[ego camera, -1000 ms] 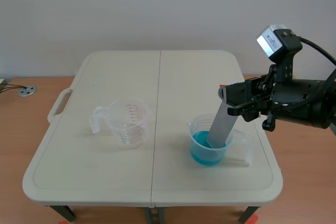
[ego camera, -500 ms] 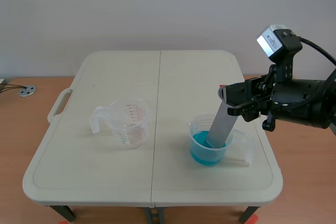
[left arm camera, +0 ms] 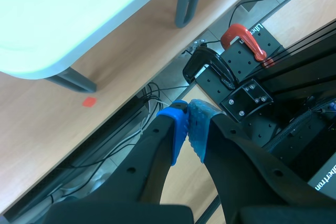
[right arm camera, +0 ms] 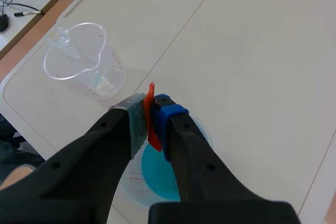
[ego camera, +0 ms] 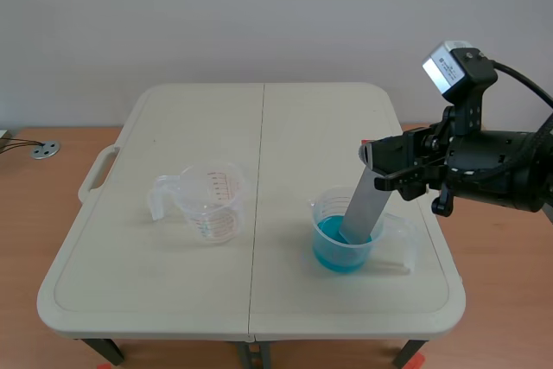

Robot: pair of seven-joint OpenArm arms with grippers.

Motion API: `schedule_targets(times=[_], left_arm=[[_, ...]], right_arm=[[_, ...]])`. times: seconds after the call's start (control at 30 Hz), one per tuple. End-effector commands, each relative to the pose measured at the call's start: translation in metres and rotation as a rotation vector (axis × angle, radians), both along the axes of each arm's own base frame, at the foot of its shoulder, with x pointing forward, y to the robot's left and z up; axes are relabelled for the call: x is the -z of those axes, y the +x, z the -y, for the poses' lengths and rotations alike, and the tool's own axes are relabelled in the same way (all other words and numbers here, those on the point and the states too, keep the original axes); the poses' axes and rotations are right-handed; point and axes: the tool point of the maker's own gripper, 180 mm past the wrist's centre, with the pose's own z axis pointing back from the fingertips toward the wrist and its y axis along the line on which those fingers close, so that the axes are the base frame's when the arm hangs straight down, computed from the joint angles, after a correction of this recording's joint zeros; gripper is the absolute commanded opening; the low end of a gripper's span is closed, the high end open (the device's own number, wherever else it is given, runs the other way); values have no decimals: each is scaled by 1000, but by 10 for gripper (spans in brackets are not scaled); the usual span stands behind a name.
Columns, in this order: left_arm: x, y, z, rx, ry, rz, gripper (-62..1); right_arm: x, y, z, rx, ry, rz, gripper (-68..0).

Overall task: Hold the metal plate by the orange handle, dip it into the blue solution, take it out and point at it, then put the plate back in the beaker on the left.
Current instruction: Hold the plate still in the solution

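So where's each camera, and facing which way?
Scene view: between the arms, facing across the table; right gripper holds the metal plate.
Left wrist view: beside the table, facing the floor; left gripper shut.
Right wrist view: above the blue solution, facing down; right gripper clamps the orange handle.
Scene and right wrist share the left beaker.

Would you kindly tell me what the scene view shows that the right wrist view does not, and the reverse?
Only the scene view shows the grey metal plate leaning with its lower end in the blue solution. Only the right wrist view shows the orange handle pinched between the right gripper's pads. Both show the beaker of solution, the empty beaker and the table.
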Motion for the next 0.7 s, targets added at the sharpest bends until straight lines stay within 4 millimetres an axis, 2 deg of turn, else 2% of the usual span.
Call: schedule_targets(times=[0.0,0.67], left_arm=[[-4,1,7,0,-28,9,-582],[-4,1,7,0,-28,9,-582]], right_arm=[[4,-1,1,-10,-15,-13,-665],[-1,-1,-2,-11,15,-6,-665]])
